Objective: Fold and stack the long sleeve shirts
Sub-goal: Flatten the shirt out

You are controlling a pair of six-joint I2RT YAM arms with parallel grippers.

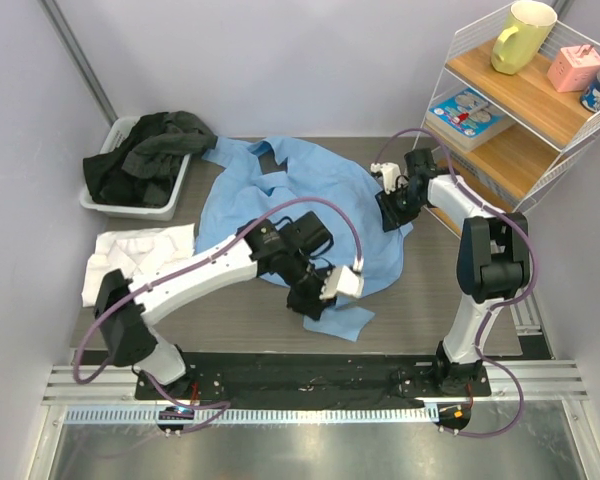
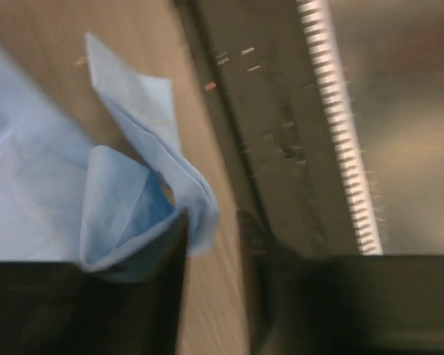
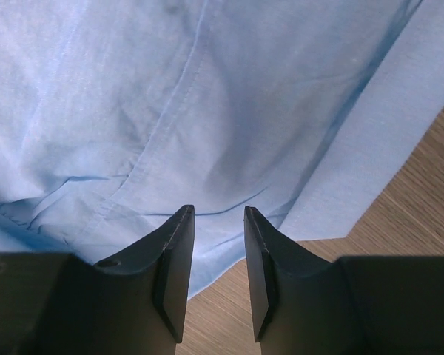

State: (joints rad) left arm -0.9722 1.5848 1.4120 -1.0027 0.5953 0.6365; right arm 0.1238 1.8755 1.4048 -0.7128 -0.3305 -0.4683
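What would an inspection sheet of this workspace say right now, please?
Surface: brown wood-grain table, mostly covered by clothing.
Job's things: light blue collared cloth shirt spread at centre, rumpled; white cloth shirt at left, folded into a flat rectangle.
Clutter: grey plastic bin at far left, holding dark clothes.
Grippers: left claw at the blue shirt's near edge, a fold at its fingers, grip unclear through blur; right claw open over the shirt's right side.
Cables: purple cables along both arms, one looping above the blue shirt.
Surroundings: white wire shelf with wooden boards at right, holding a yellow mug and a pink box.
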